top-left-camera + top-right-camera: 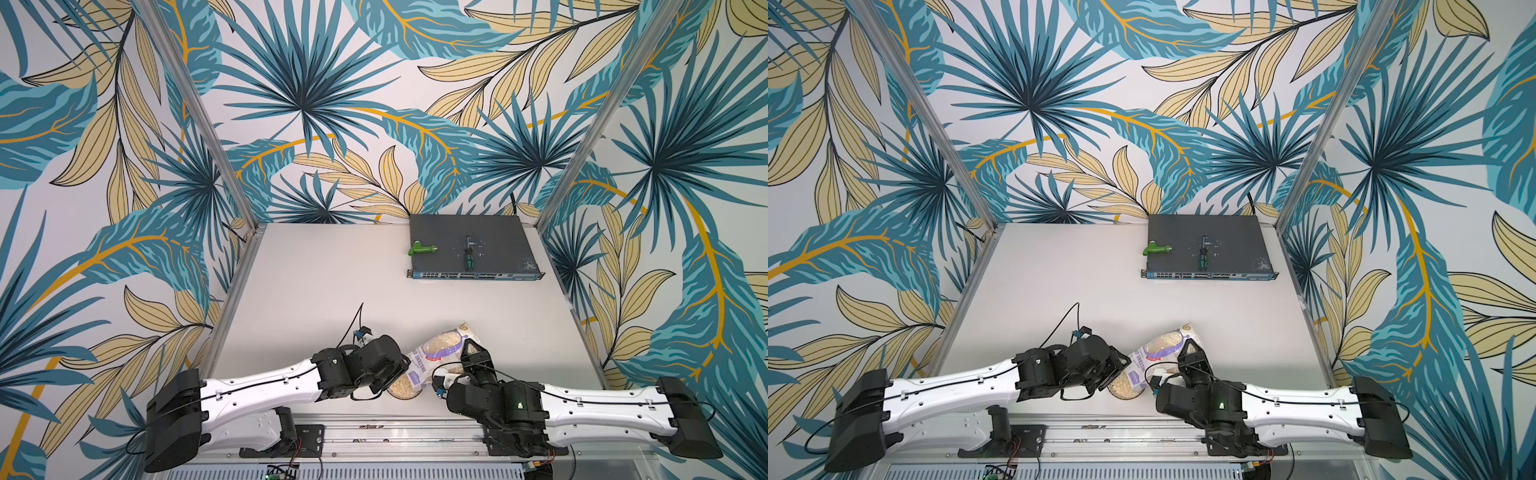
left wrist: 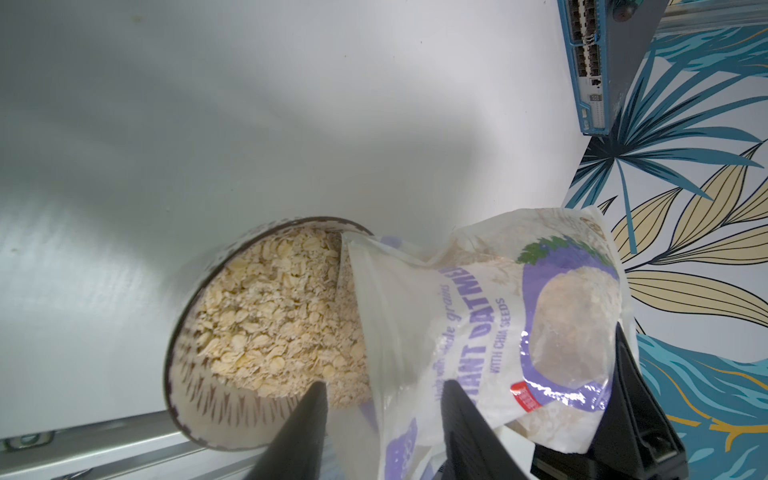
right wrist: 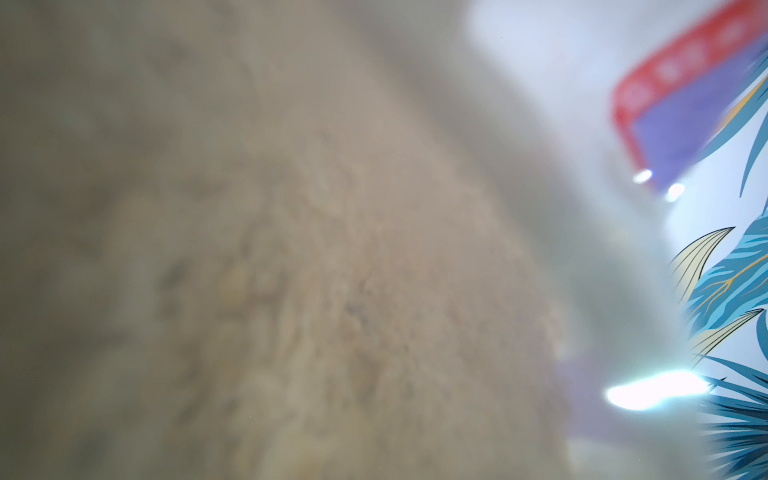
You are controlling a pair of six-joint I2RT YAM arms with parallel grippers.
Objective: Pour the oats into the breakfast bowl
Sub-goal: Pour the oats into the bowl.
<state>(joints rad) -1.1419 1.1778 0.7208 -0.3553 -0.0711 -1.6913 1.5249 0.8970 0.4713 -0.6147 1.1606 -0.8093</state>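
Top views: oats pouch [image 1: 438, 347] [image 1: 1160, 347] was off the bench [image 1: 316, 291], tilted, mouth end low over the breakfast bowl [image 1: 402, 397] [image 1: 1123, 397]. The bowl sat at the bench's front edge, between the two arms. Left gripper [image 1: 405, 368] was at the pouch's lower end, right at the bowl. Right gripper [image 1: 467, 357] was on the raised end. Far back sat a network switch [image 1: 473, 245], with a green fitting [image 1: 422, 249] and a green-handled screwdriver [image 1: 469, 257] lying on top of it.

Left wrist: bowl inner wall [image 2: 195, 399] showed dark radial marks. Oats [image 2: 274, 316] filled most of the bowl. The pouch [image 2: 478, 299] had its open mouth over the rim, resting against the heap. Left gripper [image 2: 380, 386] jaws were part open around the pouch near its mouth, with one finger [image 2: 461, 428] lying on the label. A black finger [image 2: 631, 399] of the right gripper pressed the pouch's far side. The switch [image 2: 590, 62] sat at the frame edge.

Right wrist: almost all blur, with beige flakes seen through the pouch film [image 3: 332, 270] right up against the lens and a red label patch [image 3: 665, 83]. The jaws themselves weren't visible here. Going by the top views and the left wrist view, the right jaws were grasping the pouch.
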